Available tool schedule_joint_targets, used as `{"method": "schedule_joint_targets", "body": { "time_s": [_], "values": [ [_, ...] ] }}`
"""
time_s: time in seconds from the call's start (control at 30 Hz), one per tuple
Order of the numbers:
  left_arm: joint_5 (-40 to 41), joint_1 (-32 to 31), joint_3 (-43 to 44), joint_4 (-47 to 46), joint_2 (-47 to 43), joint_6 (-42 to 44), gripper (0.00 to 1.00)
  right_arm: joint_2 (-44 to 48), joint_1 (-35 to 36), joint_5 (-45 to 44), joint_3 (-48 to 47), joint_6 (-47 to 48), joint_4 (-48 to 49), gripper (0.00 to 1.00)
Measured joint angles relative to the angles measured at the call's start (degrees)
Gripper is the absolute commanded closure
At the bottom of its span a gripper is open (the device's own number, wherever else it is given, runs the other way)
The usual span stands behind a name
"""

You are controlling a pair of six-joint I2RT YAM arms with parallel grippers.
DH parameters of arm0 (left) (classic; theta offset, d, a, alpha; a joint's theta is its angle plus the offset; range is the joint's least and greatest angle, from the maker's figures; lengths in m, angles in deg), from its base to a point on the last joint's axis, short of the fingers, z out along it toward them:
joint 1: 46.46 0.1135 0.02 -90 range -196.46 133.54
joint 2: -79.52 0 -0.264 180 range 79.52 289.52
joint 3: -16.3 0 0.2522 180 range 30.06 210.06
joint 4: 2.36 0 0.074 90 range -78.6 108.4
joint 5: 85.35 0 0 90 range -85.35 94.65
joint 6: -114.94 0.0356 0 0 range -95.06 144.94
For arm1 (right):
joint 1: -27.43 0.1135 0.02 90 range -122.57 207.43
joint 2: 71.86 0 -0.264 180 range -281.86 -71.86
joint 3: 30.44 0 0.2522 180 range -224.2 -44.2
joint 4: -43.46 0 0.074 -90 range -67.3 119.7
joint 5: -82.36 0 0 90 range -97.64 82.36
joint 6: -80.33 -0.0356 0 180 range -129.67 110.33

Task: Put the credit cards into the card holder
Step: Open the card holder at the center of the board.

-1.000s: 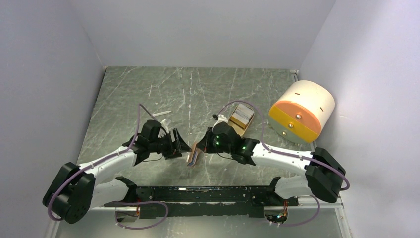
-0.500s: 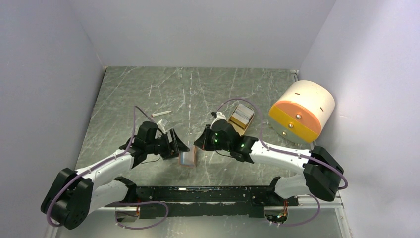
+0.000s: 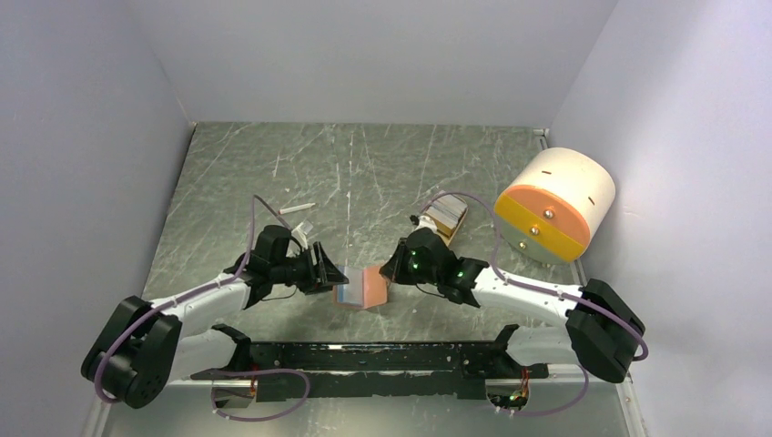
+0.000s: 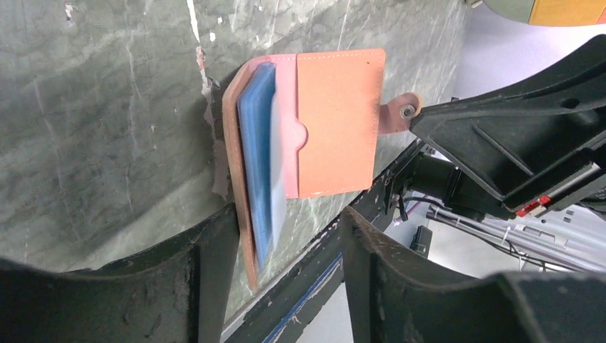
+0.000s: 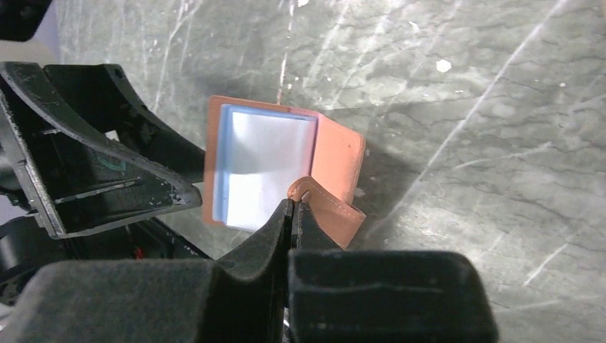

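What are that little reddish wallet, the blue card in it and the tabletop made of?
The card holder looks like matte reddish-brown leather or imitation: stitched edge, metal snap on its tab. The blue card looks like thin, smooth plastic, slightly glossy. The table looks like grey-green veined stone, or a print of it; scratches show.

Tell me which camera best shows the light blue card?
Right wrist: the light blue plastic card faces it inside the reddish-brown leather wallet. Left wrist sees it slanted; top external, just a blue sliver.
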Motion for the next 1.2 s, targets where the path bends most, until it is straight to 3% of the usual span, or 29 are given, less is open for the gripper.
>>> {"method": "schedule_joint_targets", "body": {
  "time_s": [0.33, 1.2],
  "values": [
    [-1.1, 0.0, 0.4, -2.2, 4.1, 1.4, 0.58, 1.5, -2.1, 0.6, 1.8, 0.2, -0.8, 1.00],
    [-1.7, 0.0, 0.7, -3.7, 5.2, 2.3, 0.69, 1.9, -5.4, 3.7, 5.9, 0.5, 1.0, 1.00]
  ]
}}
